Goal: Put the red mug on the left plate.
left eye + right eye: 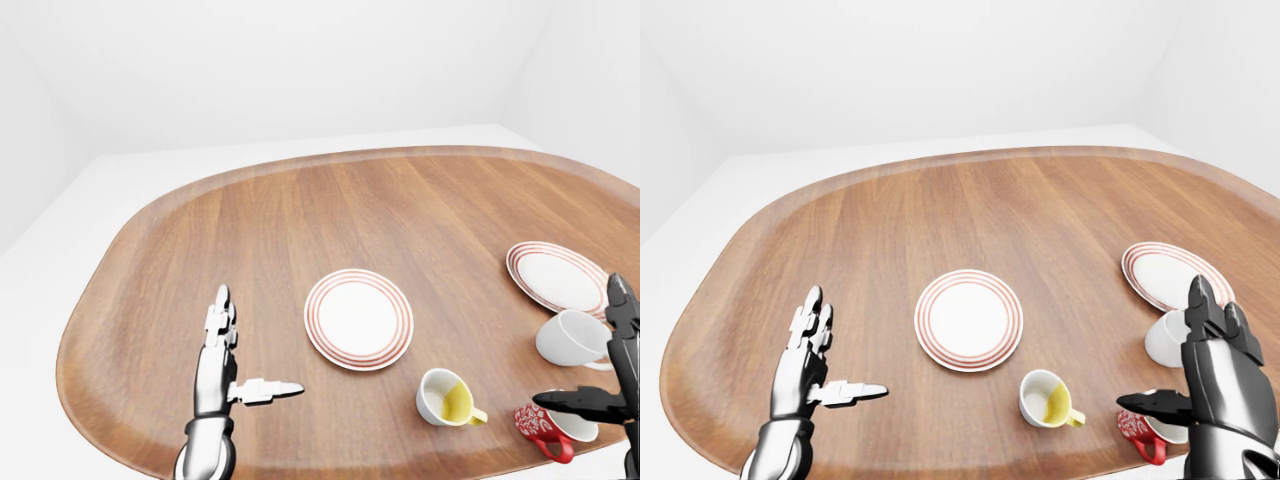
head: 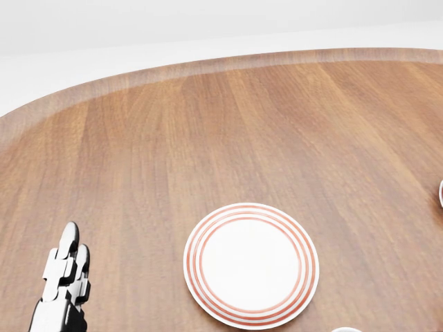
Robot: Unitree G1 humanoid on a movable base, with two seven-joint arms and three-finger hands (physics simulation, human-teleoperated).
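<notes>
The red mug (image 1: 1137,431), with a white pattern, stands at the bottom right of the wooden table (image 1: 300,210). The left plate (image 1: 358,318), white with red rings, lies near the table's middle and is empty; it also shows in the head view (image 2: 250,265). My right hand (image 1: 1180,375) is open right beside the mug, its thumb reaching over the mug's rim and its fingers pointing up, not closed round it. My left hand (image 1: 255,345) is open and empty, to the left of the plate, fingers straight and thumb pointing towards the plate.
A second red-ringed plate (image 1: 556,275) lies at the right. A white mug (image 1: 575,338) stands below it, close to my right hand. A white mug with a yellow inside (image 1: 447,398) stands between the left plate and the red mug.
</notes>
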